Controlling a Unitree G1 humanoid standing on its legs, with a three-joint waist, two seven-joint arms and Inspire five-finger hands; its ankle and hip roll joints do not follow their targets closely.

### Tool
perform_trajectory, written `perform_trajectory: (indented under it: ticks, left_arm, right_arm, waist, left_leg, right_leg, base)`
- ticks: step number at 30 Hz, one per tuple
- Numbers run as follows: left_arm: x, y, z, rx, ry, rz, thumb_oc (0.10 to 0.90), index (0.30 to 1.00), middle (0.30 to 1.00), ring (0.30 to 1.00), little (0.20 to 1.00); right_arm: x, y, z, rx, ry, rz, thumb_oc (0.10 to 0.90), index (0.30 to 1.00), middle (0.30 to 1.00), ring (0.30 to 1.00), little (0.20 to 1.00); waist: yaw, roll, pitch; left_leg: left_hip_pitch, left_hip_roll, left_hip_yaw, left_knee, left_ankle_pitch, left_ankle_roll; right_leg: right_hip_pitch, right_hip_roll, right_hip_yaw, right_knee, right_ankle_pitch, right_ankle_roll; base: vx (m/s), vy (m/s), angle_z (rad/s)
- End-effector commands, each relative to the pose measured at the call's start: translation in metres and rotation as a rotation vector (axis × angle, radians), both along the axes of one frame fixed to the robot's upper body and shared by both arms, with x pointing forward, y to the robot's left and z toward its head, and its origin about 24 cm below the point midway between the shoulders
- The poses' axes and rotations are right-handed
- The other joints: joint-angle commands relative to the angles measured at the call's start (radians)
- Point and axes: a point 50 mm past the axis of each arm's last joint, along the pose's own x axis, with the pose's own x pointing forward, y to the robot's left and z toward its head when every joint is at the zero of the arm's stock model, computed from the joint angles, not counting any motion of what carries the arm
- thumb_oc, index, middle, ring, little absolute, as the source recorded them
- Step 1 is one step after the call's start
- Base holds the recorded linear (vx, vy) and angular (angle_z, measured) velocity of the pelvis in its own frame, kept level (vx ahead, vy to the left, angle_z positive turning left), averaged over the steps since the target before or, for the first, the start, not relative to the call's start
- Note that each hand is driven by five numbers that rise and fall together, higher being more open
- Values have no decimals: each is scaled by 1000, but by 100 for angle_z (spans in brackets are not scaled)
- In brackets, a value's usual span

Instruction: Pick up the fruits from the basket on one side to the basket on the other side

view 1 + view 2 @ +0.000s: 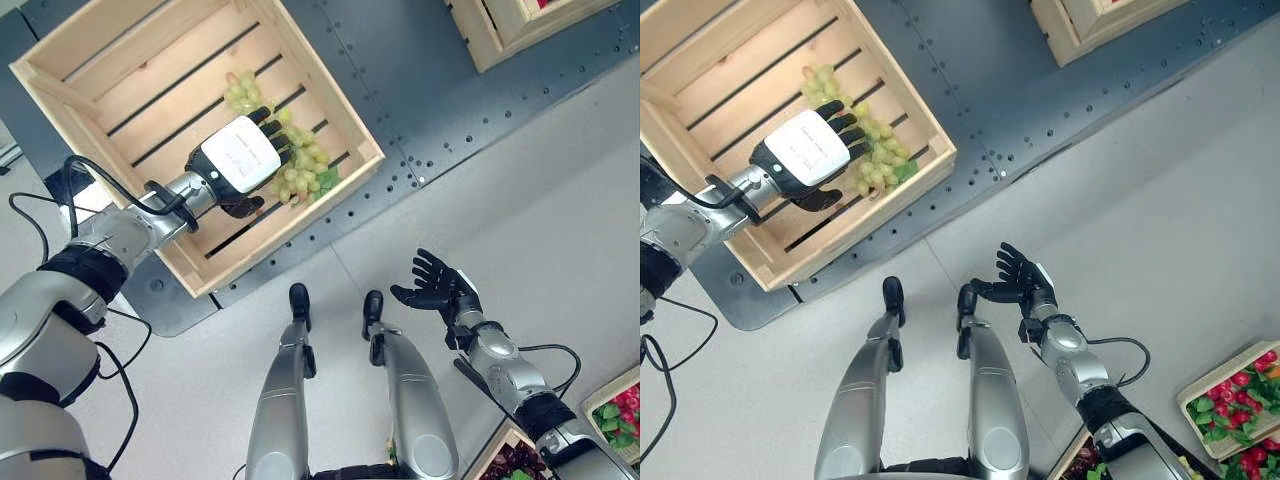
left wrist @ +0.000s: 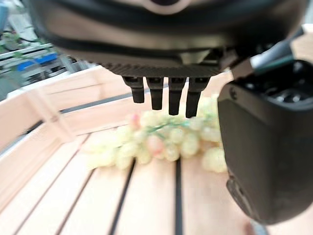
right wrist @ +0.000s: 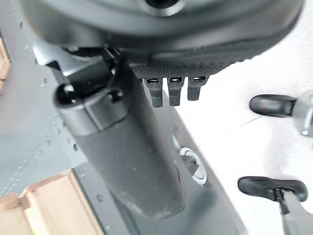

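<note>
The left hand [image 1: 238, 155] hovers inside the wooden crate [image 1: 60, 62], fingers straight and loose above the bunch of green grapes [image 1: 300, 165], holding nothing; whether the fingertips brush the grapes is hard to tell. The grapes lie on the crate's slatted floor toward its corner nearest the robot's right side. The right hand [image 1: 438, 285] hangs well clear of the crate over the pale floor [image 1: 520, 200], fingers spread, empty.

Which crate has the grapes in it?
The big slatted crate at upper left, under the left hand: green grapes lie on its floor. The other crates hold red fruit.
</note>
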Motion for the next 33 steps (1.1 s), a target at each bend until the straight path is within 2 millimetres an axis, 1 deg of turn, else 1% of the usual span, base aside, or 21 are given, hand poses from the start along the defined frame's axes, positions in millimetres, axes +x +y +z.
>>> perform_trajectory:
  ticks: [1,8,12,16,20,26,33]
  left_arm:
    - [-4,-19,55,-57,-226,-172,800,900,900,900,900]
    - [-10,-24,58,-63,-293,-302,800,900,900,900,900]
    - [-9,-25,58,-57,-309,-286,800,900,900,900,900]
    - [-9,-21,68,-105,-384,-284,800,900,900,900,900]
    - [-8,-16,71,-109,-399,-256,800,900,900,900,900]
    - [-6,-11,77,-124,-404,-180,800,900,900,900,900]
    - [-1,-10,89,-135,-371,-89,800,900,900,900,900]
  right_arm:
    - [2,-7,21,46,-113,-30,800,900,900,900,900]
    - [7,-4,27,41,-127,-27,800,900,900,900,900]
    - [8,-2,28,45,-128,-22,800,900,900,900,900]
    - [10,0,28,57,-128,-25,800,900,900,900,900]
    - [7,-1,25,65,-121,-23,800,900,900,900,900]
    - [7,2,25,69,-116,-12,800,900,900,900,900]
    - [7,2,25,70,-113,-20,800,900,900,900,900]
  waist:
    - [0,0,-8]
    - [-3,-8,-8]
    - [-3,-12,-8]
    - [-1,-19,-8]
    - [-2,-24,-8]
    - [-4,-27,-8]
    - [-13,-31,-8]
  left_leg:
    - [28,19,55,121,-172,2]
    - [4,23,67,119,-171,4]
    - [-6,24,67,120,-171,4]
    - [-14,27,70,122,-170,4]
    - [-14,27,72,119,-171,6]
    - [-24,22,71,137,-181,11]
    - [-42,21,80,143,-184,18]
  right_leg:
    - [15,3,0,31,11,0]
    - [-14,14,2,24,23,3]
    - [-24,16,2,25,27,4]
    - [-31,16,-4,22,32,4]
    - [-32,17,-8,20,35,6]
    - [-40,17,-6,20,41,8]
    - [-55,21,5,5,59,14]
  base:
    - [0,0,0]
    - [0,0,0]
    - [-4,0,-2]
    - [-7,-4,-4]
    - [3,-4,-3]
    - [8,10,-2]
    - [22,22,-4]
